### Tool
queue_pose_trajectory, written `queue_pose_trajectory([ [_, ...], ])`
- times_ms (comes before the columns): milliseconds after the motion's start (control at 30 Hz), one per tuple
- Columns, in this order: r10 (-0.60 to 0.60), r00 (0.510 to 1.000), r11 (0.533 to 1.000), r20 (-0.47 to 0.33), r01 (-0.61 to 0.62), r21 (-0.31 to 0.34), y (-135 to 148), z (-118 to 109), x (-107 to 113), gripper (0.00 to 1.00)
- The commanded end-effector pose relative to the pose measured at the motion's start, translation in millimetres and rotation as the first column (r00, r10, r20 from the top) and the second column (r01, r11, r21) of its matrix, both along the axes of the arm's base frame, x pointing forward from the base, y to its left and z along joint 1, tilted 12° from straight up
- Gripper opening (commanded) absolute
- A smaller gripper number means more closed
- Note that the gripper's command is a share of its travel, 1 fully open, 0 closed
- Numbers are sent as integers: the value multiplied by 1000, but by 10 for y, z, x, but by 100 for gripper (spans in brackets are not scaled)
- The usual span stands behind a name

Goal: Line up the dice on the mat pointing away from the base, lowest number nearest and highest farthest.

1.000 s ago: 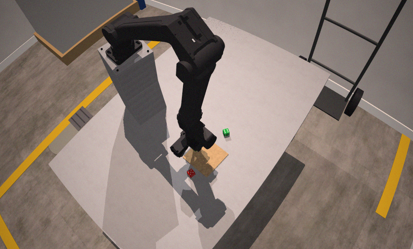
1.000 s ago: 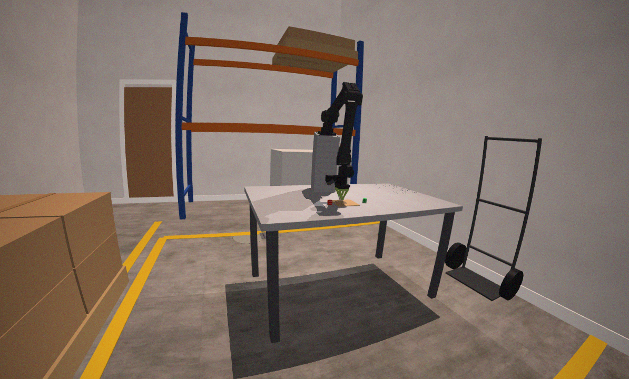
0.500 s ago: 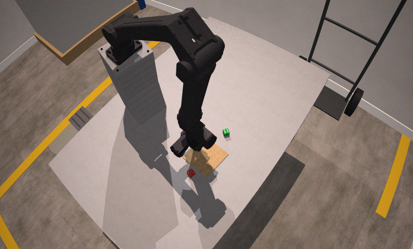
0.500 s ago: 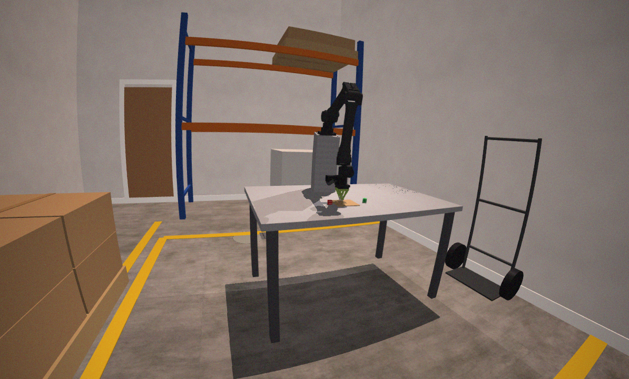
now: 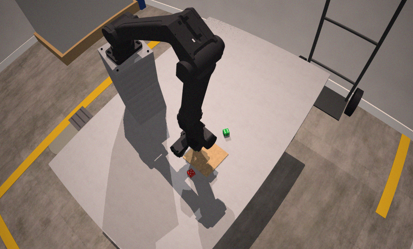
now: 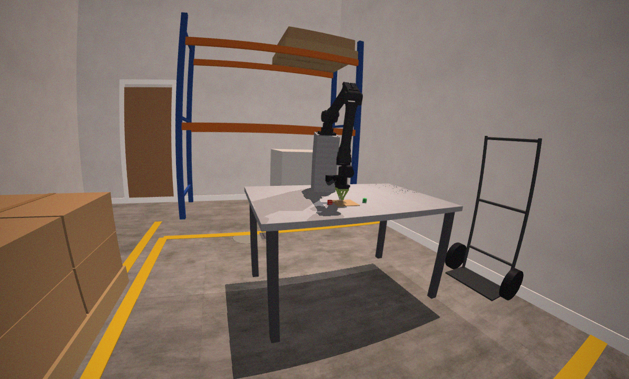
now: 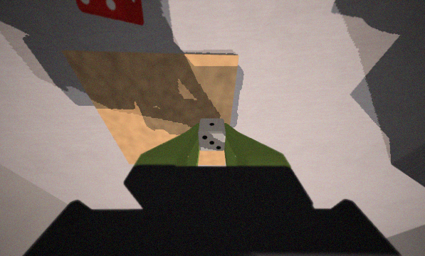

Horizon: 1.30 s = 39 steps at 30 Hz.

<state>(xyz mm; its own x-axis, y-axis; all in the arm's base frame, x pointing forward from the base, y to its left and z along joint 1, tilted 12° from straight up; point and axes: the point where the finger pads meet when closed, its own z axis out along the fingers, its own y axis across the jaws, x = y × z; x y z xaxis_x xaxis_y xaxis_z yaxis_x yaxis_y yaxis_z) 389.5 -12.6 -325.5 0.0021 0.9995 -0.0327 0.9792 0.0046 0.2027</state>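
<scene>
My gripper has green fingers and is shut on a small grey die with black pips, held over the near edge of the tan mat. In the top view the gripper hangs over the mat's corner nearest the base; the grey die is hidden there by the arm. A red die lies on the table just off the mat's front-left edge, and shows at the top of the wrist view. A green die lies on the table beyond the mat's right corner.
The arm's grey pedestal stands at the table's back left. A hand truck stands off the table to the right. The arm casts dark shadows over the mat and the table in front.
</scene>
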Motion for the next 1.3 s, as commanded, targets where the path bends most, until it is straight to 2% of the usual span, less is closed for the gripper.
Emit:
queue_pose_trajectory([
  [0,5,1000,1000,-12,-5,0,-14,-8,-36,20],
  [1267,4,1000,1000,-12,-4,0,-18,-71,-49,20],
])
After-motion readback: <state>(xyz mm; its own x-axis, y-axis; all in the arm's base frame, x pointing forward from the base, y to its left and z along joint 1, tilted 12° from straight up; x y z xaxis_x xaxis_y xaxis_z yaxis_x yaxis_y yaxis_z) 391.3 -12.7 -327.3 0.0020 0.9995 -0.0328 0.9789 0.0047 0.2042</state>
